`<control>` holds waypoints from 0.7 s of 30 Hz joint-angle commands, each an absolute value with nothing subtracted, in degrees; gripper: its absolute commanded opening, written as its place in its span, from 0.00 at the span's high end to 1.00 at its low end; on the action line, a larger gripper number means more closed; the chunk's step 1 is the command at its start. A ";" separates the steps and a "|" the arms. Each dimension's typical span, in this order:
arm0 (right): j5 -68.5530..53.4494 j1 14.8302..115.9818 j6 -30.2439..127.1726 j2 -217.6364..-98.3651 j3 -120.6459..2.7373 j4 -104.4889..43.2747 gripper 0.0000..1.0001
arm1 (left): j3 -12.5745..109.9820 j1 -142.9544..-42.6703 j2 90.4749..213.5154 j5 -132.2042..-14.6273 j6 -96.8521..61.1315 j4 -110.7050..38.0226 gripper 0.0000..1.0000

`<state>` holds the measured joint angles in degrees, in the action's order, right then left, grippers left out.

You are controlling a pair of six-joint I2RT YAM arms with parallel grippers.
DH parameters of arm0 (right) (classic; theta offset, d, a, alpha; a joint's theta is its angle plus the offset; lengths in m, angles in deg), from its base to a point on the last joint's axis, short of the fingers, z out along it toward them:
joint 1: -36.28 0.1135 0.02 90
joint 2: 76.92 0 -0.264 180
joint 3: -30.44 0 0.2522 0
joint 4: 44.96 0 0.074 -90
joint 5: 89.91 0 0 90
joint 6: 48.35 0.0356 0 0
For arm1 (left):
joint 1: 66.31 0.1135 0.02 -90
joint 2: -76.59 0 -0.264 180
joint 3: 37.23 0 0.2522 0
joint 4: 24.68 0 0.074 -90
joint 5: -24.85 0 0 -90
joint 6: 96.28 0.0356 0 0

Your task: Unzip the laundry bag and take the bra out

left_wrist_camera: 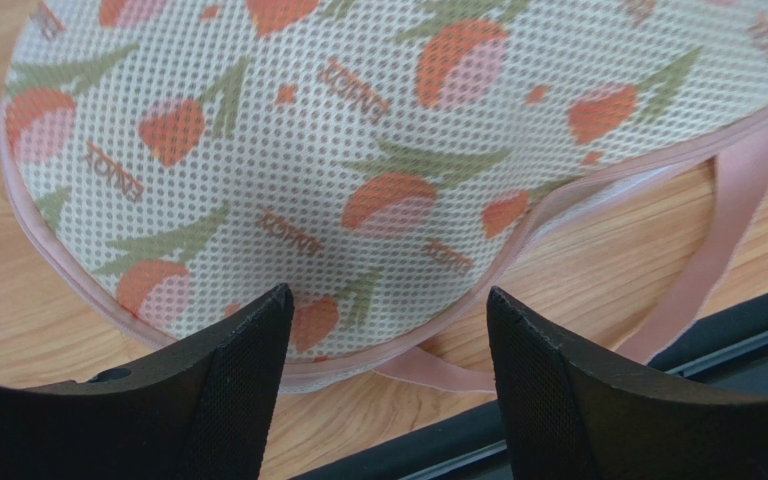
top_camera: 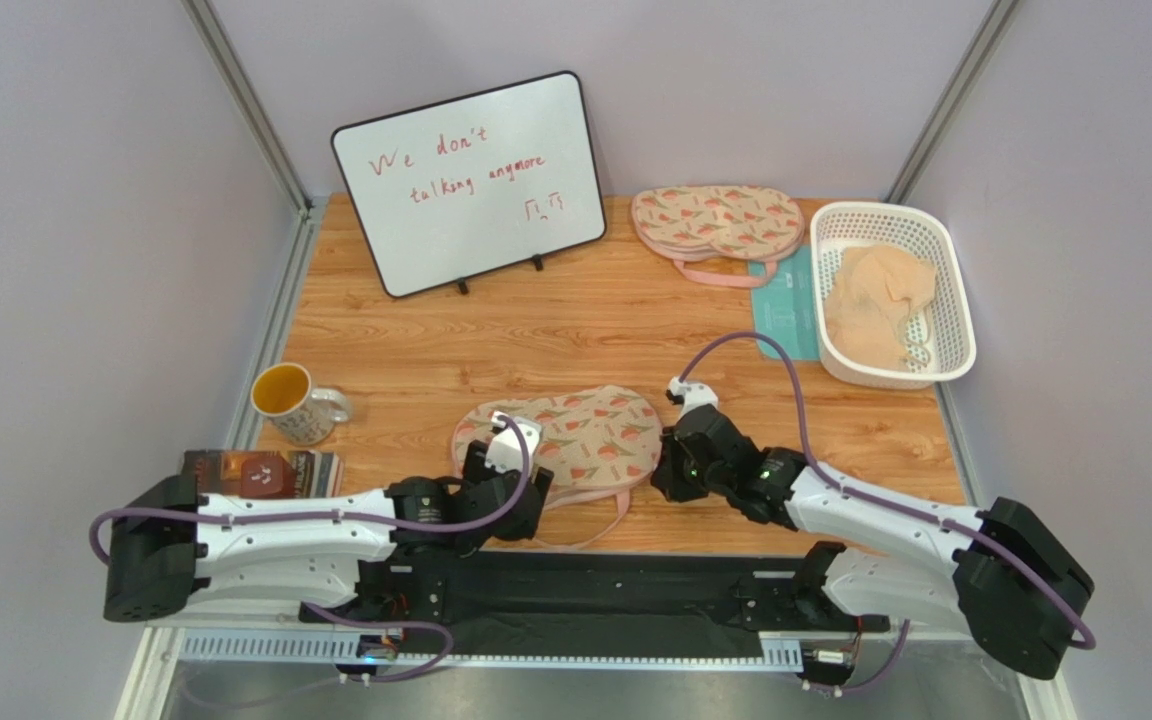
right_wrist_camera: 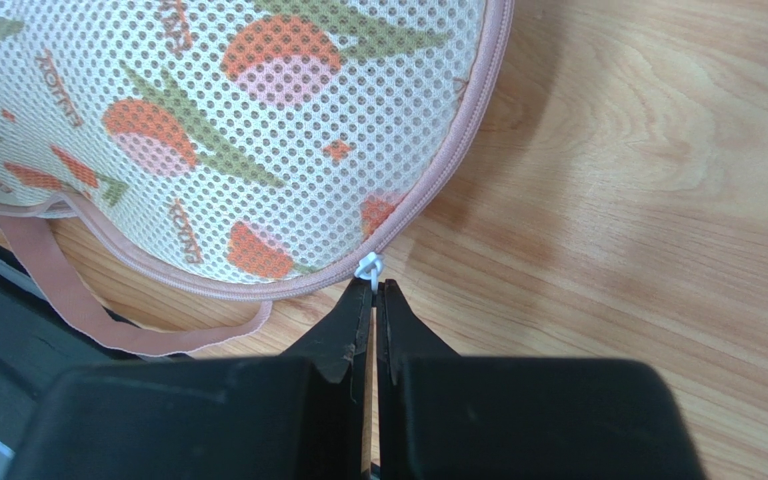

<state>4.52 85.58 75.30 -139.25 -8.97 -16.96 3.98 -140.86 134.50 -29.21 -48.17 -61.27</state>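
The laundry bag lies on the wooden table near the front, cream mesh with orange and green print, pink trim and a pink loop strap. It fills much of the left wrist view and the upper left of the right wrist view. My left gripper is open at the bag's left front edge, its fingers either side of the trim. My right gripper is shut on the small white zipper pull at the bag's right edge. The bag's zip looks shut. The bra is hidden.
A second printed pouch lies at the back. A white basket at back right holds a pale peach fabric heap. A whiteboard stands at back left. A mug and a dark packet sit at the left.
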 commanded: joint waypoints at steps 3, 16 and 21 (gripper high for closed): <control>3.52 85.41 76.54 -136.69 -8.63 -17.05 1.00 | -0.52 -135.58 134.77 -34.30 -50.68 -52.18 0.23; 2.90 89.63 78.48 -139.14 -7.49 -19.60 1.00 | 7.99 -124.94 142.16 -34.66 -37.15 -50.04 0.21; 2.99 89.98 78.56 -139.06 -7.84 -19.51 1.00 | 13.79 -125.20 141.72 -35.70 -29.50 -54.00 0.13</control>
<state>3.12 89.53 77.62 -139.25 -7.88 -17.36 8.92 -125.08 142.30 -34.72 -37.87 -52.18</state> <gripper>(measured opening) 0.006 0.841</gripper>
